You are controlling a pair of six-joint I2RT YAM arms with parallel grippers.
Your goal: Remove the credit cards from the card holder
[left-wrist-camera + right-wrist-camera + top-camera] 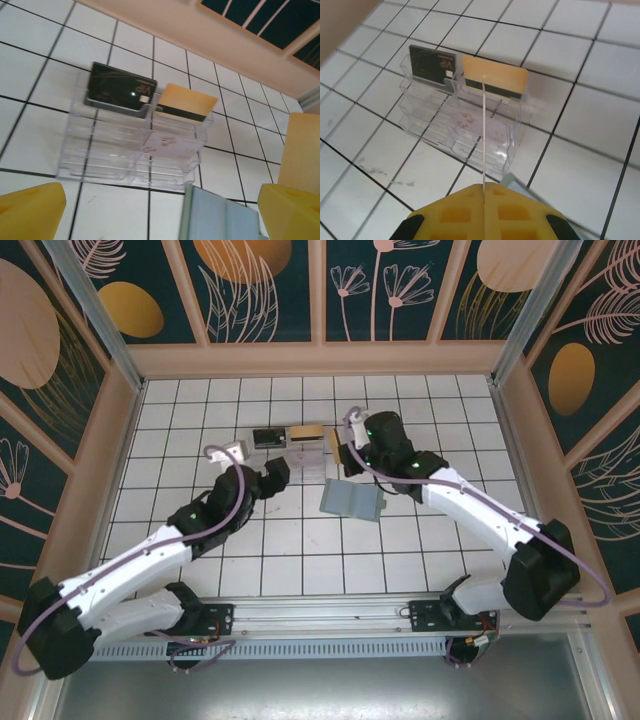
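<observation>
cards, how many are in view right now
4: a black card and a gold card in the back slots of the clear box, a pale card lower down, a tan card pinched by the right gripper. The wallet may hide more.

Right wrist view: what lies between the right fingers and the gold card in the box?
In that view: the box's clear front tiers, plus a thin card, edge-on, pinched in the fingers.

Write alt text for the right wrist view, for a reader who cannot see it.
The right gripper is shut on a thin credit card seen edge-on, pointing toward a clear plastic box on the white tiled table. The box's back row holds a black card on the left and a tan-gold card on the right.
</observation>
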